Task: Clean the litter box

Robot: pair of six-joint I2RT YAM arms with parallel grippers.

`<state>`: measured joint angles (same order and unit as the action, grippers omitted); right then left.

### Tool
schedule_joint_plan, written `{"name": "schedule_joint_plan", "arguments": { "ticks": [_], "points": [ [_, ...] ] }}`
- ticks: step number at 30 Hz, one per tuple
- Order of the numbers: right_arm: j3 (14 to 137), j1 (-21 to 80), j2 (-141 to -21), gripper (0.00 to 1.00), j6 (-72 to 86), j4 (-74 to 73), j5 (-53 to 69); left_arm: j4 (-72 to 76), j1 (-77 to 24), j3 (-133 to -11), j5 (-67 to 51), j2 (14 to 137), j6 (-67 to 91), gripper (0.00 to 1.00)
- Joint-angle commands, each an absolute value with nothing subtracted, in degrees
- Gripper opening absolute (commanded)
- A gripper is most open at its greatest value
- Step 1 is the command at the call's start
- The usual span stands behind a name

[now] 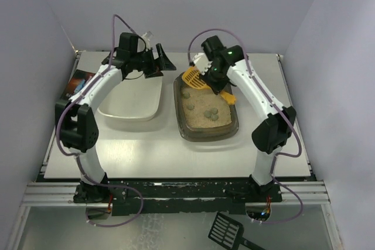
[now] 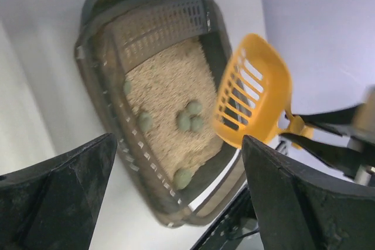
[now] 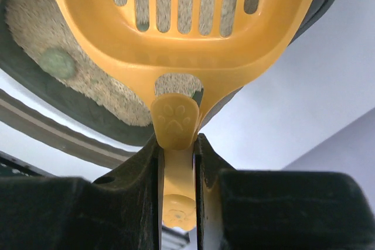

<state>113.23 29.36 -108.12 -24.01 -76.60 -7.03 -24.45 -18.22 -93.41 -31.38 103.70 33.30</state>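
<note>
The right pincer (image 3: 177,150), pinching the handle of the yellow litter scoop (image 1: 192,78), holds its blade over the far end of the litter box (image 1: 210,136), which lies lengthwise on the right half of the table (image 1: 146,144) with its lumps (image 1: 208,113) nearer the bases; the left pincer (image 1: 157,62) hangs spread by the white tub (image 1: 132,106).

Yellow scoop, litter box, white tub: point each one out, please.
yellow scoop (image 3: 176,57), right wrist view, solid base of its blade
litter box (image 1: 208,136), top view, near rim
white tub (image 1: 137,100), top view, bare floor
</note>
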Motion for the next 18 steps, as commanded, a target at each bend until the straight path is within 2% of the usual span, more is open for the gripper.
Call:
{"name": "schedule_joint_plan", "arguments": {
  "ticks": [1, 7, 12, 18],
  "points": [
    [116.32, 26.37, -102.56, 0.00, -25.69, -72.96, 4.33, -14.20, -22.18, -96.61, -36.26, 108.96, 42.42, 0.99],
    [106.38, 26.37, -97.08, 0.00, -28.82, -65.41, 3.74, -10.49, -27.00, -91.20, -30.18, 108.04, 43.54, 0.99],
    [99.92, 26.37, -94.66, 0.00, -29.41, -61.06, 4.55, -12.61, -27.51, -91.78, -28.97, 106.69, 39.99, 0.99],
    [93.65, 26.28, -91.72, 0.00, -30.05, -52.77, -1.34, -15.44, -27.48, -90.87, -27.96, 103.00, 34.43, 0.99]
  ]
}}
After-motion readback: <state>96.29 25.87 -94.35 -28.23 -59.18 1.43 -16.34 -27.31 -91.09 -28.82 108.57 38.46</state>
